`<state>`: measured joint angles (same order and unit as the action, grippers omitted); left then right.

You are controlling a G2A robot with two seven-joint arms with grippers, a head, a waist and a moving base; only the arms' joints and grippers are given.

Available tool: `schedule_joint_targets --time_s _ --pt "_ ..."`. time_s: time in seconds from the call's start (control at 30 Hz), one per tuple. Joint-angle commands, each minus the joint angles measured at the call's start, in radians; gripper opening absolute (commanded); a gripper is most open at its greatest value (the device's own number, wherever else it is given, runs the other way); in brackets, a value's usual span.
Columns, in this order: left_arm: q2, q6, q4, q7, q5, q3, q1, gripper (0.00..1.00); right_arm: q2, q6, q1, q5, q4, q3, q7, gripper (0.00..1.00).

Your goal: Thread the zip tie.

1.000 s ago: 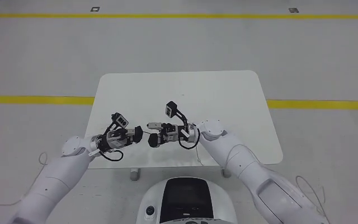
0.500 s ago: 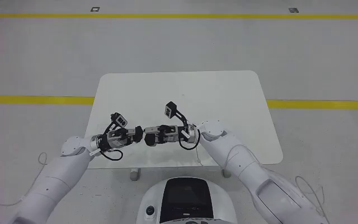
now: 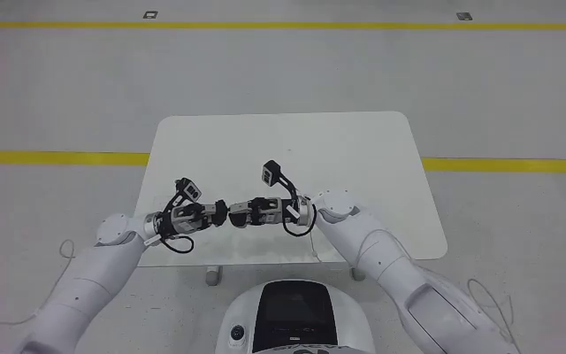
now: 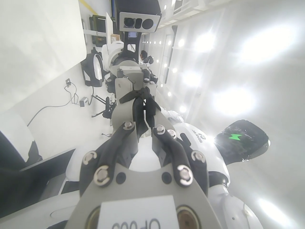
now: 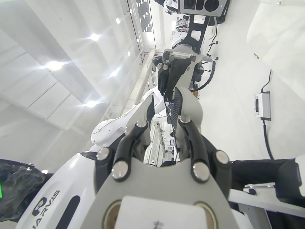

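We're seeing both arms over the near-left part of the table (image 3: 371, 150), between its centre and its near left corner; both grippers are being held off the surface, well inside the near edge. The left gripper (image 3: 217, 212) and the right gripper (image 3: 238, 215) are facing each other tip to tip, and from above they're looking all but touching.

The left gripper is clenching the zip tie (image 4: 140, 93); its black pads are pinching together with the tie bunching in a dark knot-like loop at the tips, and one strap end is sticking out sideways across the right gripper's front.

The right gripper is closing; its fingers (image 5: 190, 106) are drawing together with background still showing through the gap. A thin black strand of the tie is running from the left gripper's tip into that gap, hugging the ribbed pad of one finger; we can't tell whether it's actually touching that pad.

So the tie is hanging in the air between the two tips, not lying on the table. A yellow floor stripe (image 3: 71, 157) is running out past the table's left and right edges.
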<state>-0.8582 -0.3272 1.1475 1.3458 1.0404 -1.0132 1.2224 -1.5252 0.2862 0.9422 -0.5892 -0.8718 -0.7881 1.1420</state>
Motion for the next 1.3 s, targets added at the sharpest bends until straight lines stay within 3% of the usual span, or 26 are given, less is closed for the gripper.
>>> schedule_joint_targets --time_s 0.0,0.47,1.27 --pt "-0.002 0.000 0.001 0.000 -0.005 -0.001 0.001 0.00 0.001 -0.001 0.002 0.002 -0.001 -0.003 -0.003 0.17" --pt "-0.010 0.001 -0.001 0.010 -0.034 -0.011 0.002 0.00 0.003 -0.015 0.010 0.014 -0.010 -0.013 -0.020 0.07" --pt "-0.021 0.010 0.003 0.011 -0.066 -0.034 0.015 0.00 -0.001 -0.022 0.011 0.023 -0.010 -0.016 -0.015 0.06"
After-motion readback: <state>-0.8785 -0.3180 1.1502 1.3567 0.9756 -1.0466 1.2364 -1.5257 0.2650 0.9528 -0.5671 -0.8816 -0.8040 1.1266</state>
